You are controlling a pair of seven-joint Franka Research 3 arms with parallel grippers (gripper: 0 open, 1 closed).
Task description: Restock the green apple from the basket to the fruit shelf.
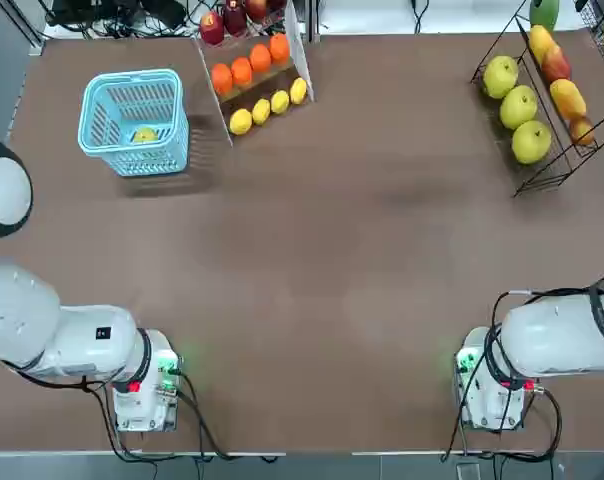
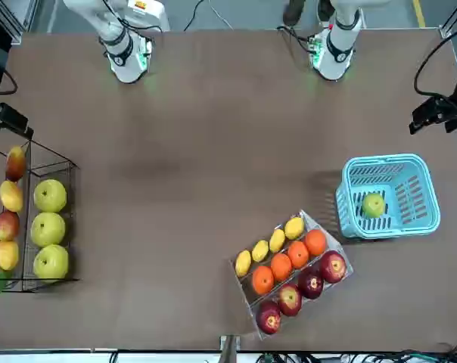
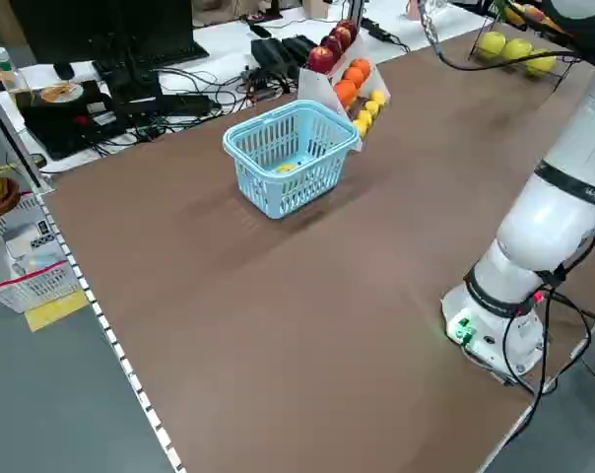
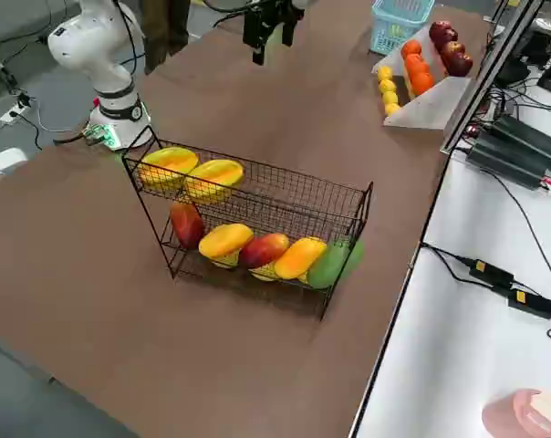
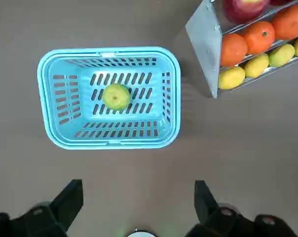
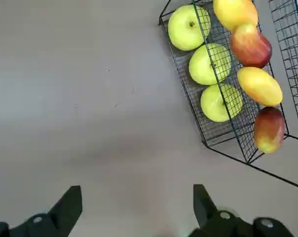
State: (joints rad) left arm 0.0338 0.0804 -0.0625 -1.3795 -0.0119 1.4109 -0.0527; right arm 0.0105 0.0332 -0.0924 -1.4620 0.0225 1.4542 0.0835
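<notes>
- One green apple sat inside the basket, whose walls presumably kept it from rolling.
- The left tool hung released near the basket, probably to allow a straight reach down.
- The right tool, also released, waited near the fruit shelf, whose wires penned its fruit in rows.

clear tiered stand of red apples, oranges, lemons
</notes>
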